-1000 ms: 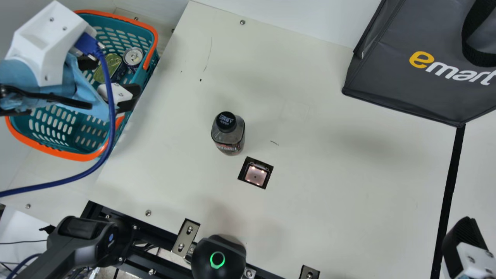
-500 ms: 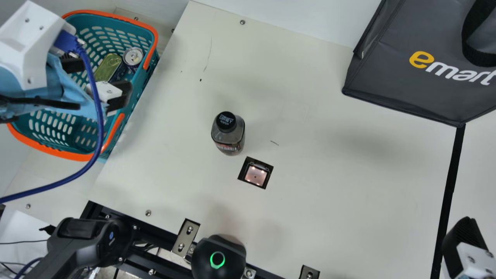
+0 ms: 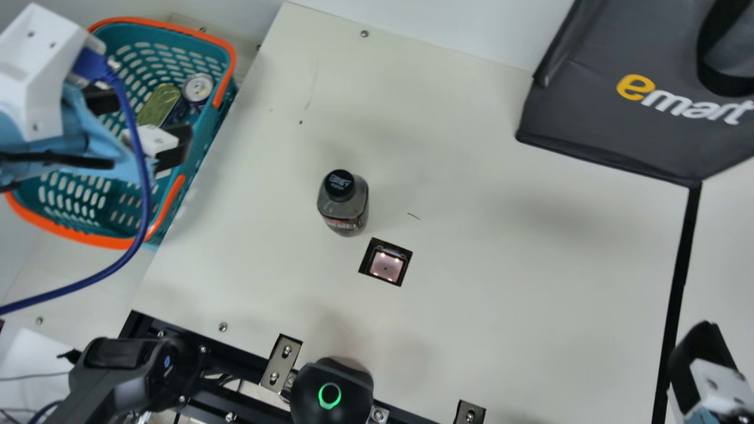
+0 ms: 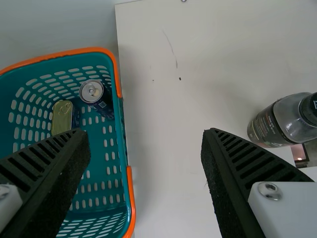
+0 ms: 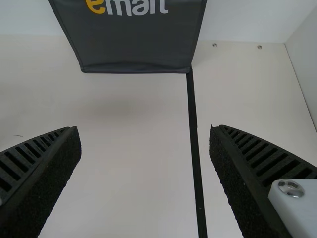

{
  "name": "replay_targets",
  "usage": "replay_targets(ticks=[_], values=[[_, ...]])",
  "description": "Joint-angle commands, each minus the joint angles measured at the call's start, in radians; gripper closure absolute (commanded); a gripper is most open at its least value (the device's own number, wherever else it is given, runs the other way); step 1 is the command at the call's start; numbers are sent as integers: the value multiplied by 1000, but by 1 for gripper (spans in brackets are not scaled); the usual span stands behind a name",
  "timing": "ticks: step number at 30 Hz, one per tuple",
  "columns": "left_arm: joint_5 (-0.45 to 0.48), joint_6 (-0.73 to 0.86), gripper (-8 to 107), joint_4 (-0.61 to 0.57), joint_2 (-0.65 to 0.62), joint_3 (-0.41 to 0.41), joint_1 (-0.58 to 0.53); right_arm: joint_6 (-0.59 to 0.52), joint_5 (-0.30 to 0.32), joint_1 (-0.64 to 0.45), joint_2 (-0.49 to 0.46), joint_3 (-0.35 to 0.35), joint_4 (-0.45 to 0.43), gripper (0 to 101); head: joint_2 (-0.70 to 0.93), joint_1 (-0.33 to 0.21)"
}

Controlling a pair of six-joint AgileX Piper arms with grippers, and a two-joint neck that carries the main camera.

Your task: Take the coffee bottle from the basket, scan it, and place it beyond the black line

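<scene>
Left: teal basket with orange rim (image 3: 88, 237), holding a gold-lidded tin (image 3: 159, 105) and, right beside it, a silver-topped can (image 3: 197, 87) toward the far right corner. Left gripper (image 3: 138, 125) is above the basket, jaws wide open; the left wrist view has the basket's rim showing between its two fingers. Blue cable (image 3: 138, 171) hangs from that arm, crossing in front of the basket.

Next, coffee bottle (image 3: 344, 206): upright on the cream table (image 3: 500, 294), black cap on, out of the basket, left of the black line. It's near the scanner window (image 3: 386, 265), on its far left side, apart from it. Window is set in the tabletop, small lights lit. Black rounded device with a green ring (image 3: 333, 391) at the near edge, in front of the window.

Far right: dark gray bag (image 3: 601, 118), near corner at the far end of the black line (image 3: 677, 282). Near right: right gripper (image 3: 704, 359), by the line, jaws wide open; right wrist view has the line running between its fingers.
</scene>
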Motion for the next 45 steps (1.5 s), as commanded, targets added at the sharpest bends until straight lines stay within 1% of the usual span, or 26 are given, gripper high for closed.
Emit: replay_targets(ticks=[1,9,14,31,38,45], values=[[0,0,9,0,0,0,0,0,0,0,0,0,0,10,-89,-27],[0,0,9,0,0,0,0,0,0,0,0,0,0,10,-275,-27],[0,0,9,0,0,0,0,0,0,0,0,0,0,10,-275,-27],[-23,-72,9,32,10,-3,-93,0,0,0,0,0,0,10,-275,-27],[-57,-98,9,28,13,13,-136,0,0,0,0,0,0,10,-275,-27],[-107,-118,9,49,20,45,-204,0,0,0,0,0,0,10,-275,-27]])
